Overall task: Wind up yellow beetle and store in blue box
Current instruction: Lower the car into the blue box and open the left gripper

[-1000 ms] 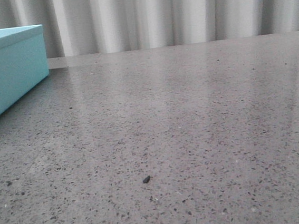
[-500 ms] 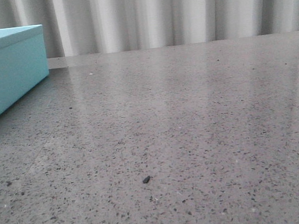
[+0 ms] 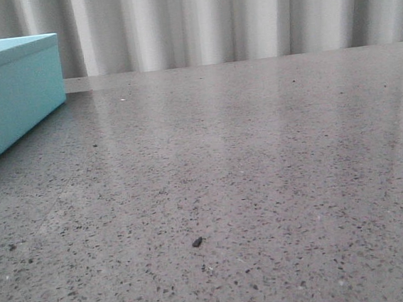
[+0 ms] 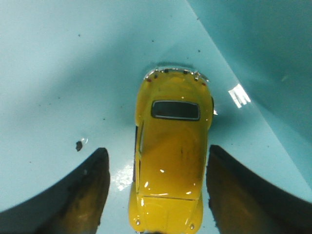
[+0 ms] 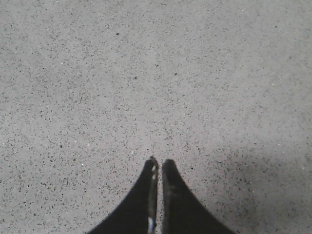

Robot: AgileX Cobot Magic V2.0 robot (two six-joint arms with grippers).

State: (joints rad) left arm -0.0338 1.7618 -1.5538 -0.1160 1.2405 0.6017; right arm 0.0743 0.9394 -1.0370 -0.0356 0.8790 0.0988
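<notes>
1. Blue box (image 3: 11,98): in the front view it sits at the far left of the grey speckled surface (image 3: 262,188). Matte walls, rigid-looking. Neither of my arms shows in that view.
2. Left jaws (image 4: 156,190): apart, one dark finger on each side of the yellow beetle (image 4: 169,156), a gap visible on both flanks, so not clamped. Beetle rests on a turquoise floor with a wall rising just beside it, so I judge it is already inside the box.
3. Handling, judged: small and likely light; hard, glossy paint, so slippery under my pads. Roof and bonnet are curved and would squirt out. Best hold is across the doors, between the wheel arches, where the sides run nearly parallel. Wheels roll freely, so any push from one finger alone will send it off. Windows and trim: moderate squeeze only.
4. Right jaws (image 5: 157,168): together, tips touching, holding nothing, above bare surface. No task item near them.
</notes>
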